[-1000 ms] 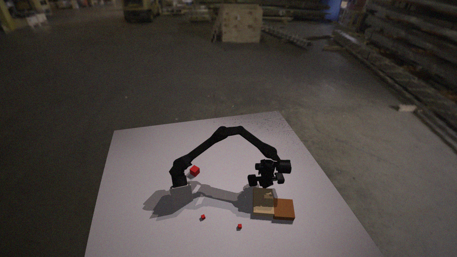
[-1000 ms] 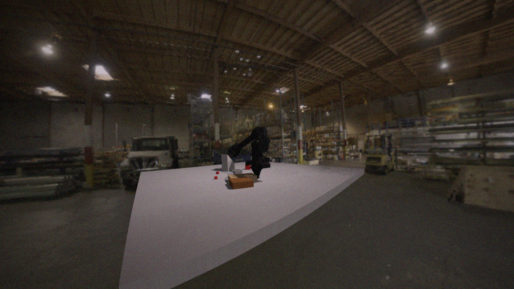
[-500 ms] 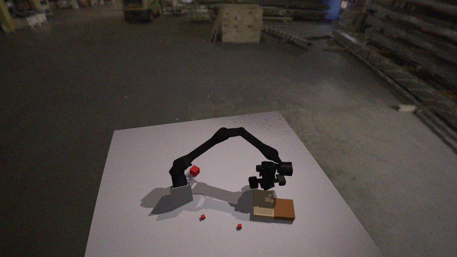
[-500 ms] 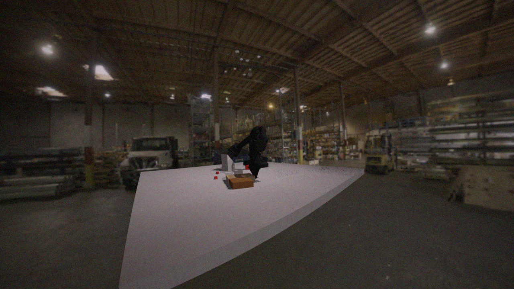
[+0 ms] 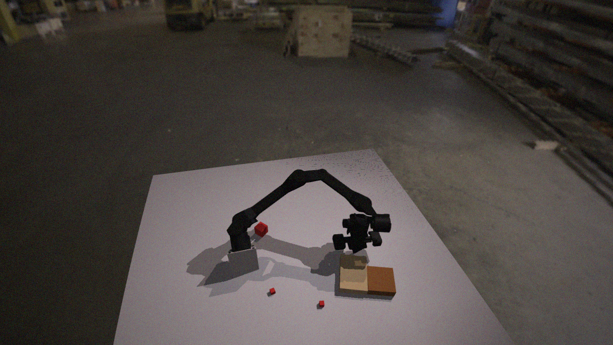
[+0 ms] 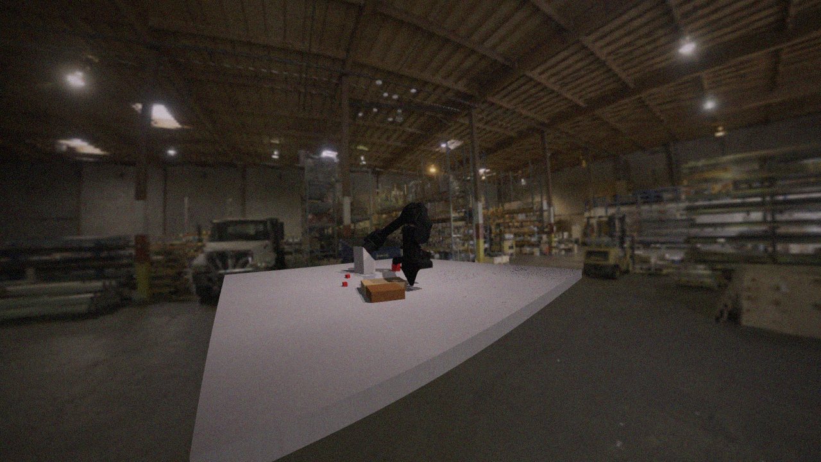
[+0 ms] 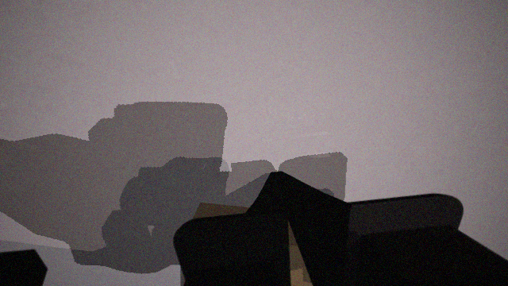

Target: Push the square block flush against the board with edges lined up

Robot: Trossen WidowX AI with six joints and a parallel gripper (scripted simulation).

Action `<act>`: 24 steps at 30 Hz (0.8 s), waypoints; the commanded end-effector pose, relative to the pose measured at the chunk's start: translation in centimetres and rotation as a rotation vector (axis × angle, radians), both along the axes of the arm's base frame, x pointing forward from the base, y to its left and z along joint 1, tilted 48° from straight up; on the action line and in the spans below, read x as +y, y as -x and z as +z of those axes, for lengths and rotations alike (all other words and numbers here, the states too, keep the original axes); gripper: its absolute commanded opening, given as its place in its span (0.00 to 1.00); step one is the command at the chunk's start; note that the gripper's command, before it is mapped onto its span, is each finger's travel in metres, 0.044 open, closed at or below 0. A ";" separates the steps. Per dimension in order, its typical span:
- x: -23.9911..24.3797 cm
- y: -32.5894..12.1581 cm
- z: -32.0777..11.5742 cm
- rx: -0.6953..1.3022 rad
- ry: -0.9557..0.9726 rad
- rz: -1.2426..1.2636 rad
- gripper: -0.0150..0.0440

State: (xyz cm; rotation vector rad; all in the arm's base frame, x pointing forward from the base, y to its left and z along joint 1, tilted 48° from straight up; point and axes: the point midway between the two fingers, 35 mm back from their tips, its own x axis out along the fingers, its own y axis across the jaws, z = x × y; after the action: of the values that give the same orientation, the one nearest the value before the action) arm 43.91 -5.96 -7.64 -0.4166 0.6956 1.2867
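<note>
The tan board [image 5: 353,281] lies flat on the table, partly in the arm's shadow. It shows behind the block in the exterior view, and a strip of it [image 7: 295,254] shows behind the fingers in the wrist view. The orange-brown square block [image 5: 381,279] [image 6: 385,292] lies against the board's long right side in the top view, with no gap visible. Their near edges look about even there; the board reaches farther back. My gripper [image 5: 357,250] [image 6: 410,282] [image 7: 276,177] is shut and empty, pointing down beside the board's far end, low over the table. Contact with the board is not visible.
A larger red cube [image 5: 261,229] [image 6: 396,267] sits near the arm's base. Two small red cubes [image 5: 272,291] [image 5: 321,304] lie left of the board, towards the camera in the top view. The table's right edge runs beyond the block.
</note>
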 end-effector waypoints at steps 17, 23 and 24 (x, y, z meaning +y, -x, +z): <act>1.4 -0.6 2.1 0.000 -0.001 0.000 0.25; -2.4 0.1 5.7 0.000 -0.002 -0.005 0.25; -2.4 0.1 5.7 0.000 -0.002 -0.005 0.25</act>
State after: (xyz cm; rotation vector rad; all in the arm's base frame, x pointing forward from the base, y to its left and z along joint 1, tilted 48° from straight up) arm 43.93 -7.55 -2.67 -0.4066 0.6962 1.2865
